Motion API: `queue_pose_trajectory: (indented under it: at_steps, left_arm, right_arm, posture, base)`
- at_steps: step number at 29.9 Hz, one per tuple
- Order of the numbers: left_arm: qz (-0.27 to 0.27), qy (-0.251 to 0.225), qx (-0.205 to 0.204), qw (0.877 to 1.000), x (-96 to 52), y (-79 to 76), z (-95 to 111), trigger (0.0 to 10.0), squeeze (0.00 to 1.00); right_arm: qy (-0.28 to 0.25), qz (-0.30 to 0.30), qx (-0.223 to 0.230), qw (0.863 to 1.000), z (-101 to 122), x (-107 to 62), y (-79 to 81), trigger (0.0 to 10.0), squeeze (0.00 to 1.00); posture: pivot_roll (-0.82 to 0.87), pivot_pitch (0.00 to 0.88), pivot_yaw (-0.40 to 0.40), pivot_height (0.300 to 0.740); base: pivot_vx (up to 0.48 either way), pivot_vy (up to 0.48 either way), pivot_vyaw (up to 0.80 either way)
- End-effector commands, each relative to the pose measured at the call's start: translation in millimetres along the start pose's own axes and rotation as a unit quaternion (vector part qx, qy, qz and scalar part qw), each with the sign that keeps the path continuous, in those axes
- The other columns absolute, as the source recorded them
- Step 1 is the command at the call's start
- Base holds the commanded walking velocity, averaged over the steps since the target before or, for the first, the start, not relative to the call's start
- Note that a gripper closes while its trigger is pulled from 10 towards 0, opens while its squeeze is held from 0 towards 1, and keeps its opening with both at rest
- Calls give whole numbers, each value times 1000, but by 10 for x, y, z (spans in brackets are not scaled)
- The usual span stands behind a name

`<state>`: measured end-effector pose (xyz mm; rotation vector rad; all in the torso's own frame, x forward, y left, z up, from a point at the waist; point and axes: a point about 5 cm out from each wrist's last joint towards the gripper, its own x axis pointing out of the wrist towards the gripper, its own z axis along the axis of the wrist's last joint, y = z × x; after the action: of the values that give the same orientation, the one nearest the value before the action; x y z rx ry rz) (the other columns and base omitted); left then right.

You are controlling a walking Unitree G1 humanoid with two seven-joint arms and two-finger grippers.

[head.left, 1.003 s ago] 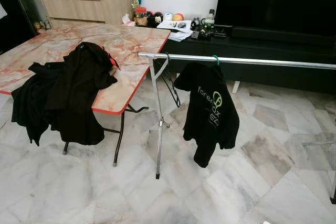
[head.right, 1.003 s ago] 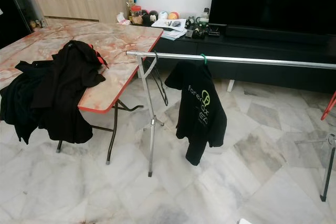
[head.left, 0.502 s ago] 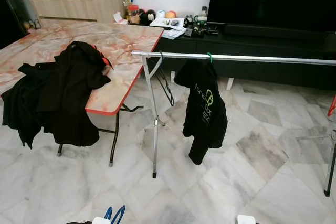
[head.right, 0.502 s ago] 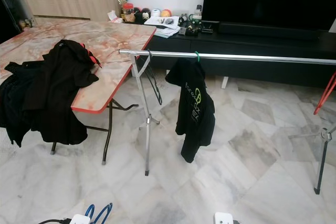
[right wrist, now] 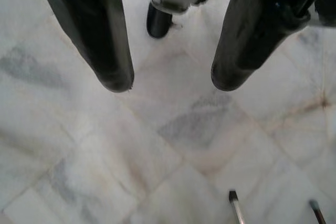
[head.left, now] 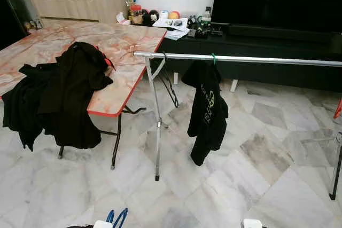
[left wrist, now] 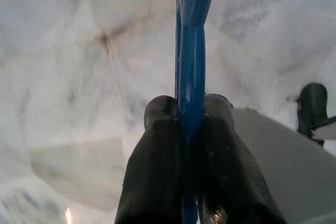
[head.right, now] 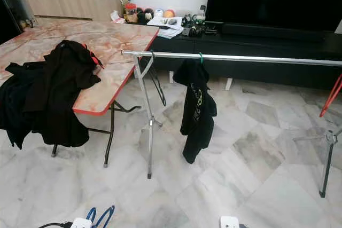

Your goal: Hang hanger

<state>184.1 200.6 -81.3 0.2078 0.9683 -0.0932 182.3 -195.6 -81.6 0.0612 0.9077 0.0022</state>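
Observation:
A blue hanger (left wrist: pixel 192 51) is pinched between the two black fingers of my left gripper (left wrist: pixel 190 109), which is shut on it; its blue loop (head.left: pixel 116 218) pokes up at the bottom edge of the left eye view. My right gripper (right wrist: pixel 170 80) hangs open over the marble floor, nothing between its fingers. Ahead stands a silver clothes rail (head.left: pixel 235 59) with a black printed shirt (head.left: pixel 207 109) hanging from a green hanger hook (head.left: pixel 214 57), and an empty dark hanger (head.left: pixel 170 81) near the rail's left end.
A red-edged marble-top folding table (head.left: pixel 117 46) stands to the left, with black garments (head.left: pixel 61 92) draped over its front edge. A dark TV console (head.left: pixel 267 41) runs behind the rail. The rail's second stand (head.left: pixel 335 169) is at the right. Pale marble floor (head.left: pixel 240 185) lies between me and the rail.
The black shirt on the rail has swung and turned edge-on, looking narrower. Over the last second the camera view shifted slightly to the right and the blue hanger came into sight at the bottom.

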Motion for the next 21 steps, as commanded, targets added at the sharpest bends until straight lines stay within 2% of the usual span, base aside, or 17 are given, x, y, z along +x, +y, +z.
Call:
queue_pose_trajectory:
  at_steps: [1,2,3,6,9,10,11,12,14,16,18,19,20,21]
  left_arm:
    - [4,-29,37,999,0,105,130,10000,0]
    - [-2,-57,91,994,-4,159,253,10000,0]
    - [-3,-74,118,990,-7,185,332,10000,0]
    - [-13,-156,172,973,-40,259,778,10000,0]
    - [-32,-185,217,958,-67,236,962,10000,0]
    - [-77,-207,299,928,-107,141,1163,10000,0]
    - [-99,-211,324,917,-123,97,1218,10000,0]
    - [-147,-213,357,898,-155,8,1298,10000,0]
    - [-163,-216,371,888,-171,-25,1332,10000,0]
    - [-168,-220,399,874,-197,-37,1424,10000,0]
    - [-199,-227,425,853,-280,-65,1603,10000,0]
    - [-214,-227,433,845,-318,-76,1667,10000,0]
    - [-224,-226,439,841,-343,-82,1705,10000,0]
    - [-248,-207,482,814,-417,-97,1754,10000,0]
  right_arm:
    - [-37,10,-8,999,224,31,-13,10000,0]
    - [-64,32,-41,997,422,54,17,10000,0]
    - [-77,44,-65,994,506,59,37,10000,0]
    - [-137,91,-129,978,865,47,85,10000,0]
    - [-162,120,-151,968,1041,29,113,10000,0]
    - [-176,203,-198,942,1217,-14,219,10000,0]
    - [-178,235,-216,931,1265,-34,261,10000,0]
    - [-165,307,-252,903,1300,-79,337,10000,0]
    - [-155,339,-270,888,1301,-101,365,10000,0]
    - [-142,381,-313,858,1317,-147,377,10000,0]
    - [-119,457,-354,808,1406,-261,380,10000,0]
    - [-109,483,-364,789,1449,-310,378,10000,0]
    - [-103,499,-370,777,1474,-340,377,10000,0]
    - [-92,536,-377,750,1557,-417,383,10000,0]
  posture:
    - [38,17,11,740]
    - [28,16,15,740]
    - [27,14,14,740]
    - [42,13,7,740]
    - [42,13,7,740]
    - [39,7,3,740]
    - [39,7,3,740]
    - [33,0,6,740]
    - [32,0,6,740]
    - [28,0,7,740]
    - [28,0,7,740]
    - [30,0,4,740]
    - [30,0,4,740]
    - [31,0,-1,740]
  base:
    - [0,0,0]
    - [0,0,0]
    - [0,0,0]
    - [0,0,0]
    - [0,0,0]
    - [0,0,0]
    - [0,0,0]
    - [0,0,0]
    - [0,0,0]
    - [0,0,0]
    - [0,0,0]
    - [0,0,0]
    - [0,0,0]
    - [0,0,0]
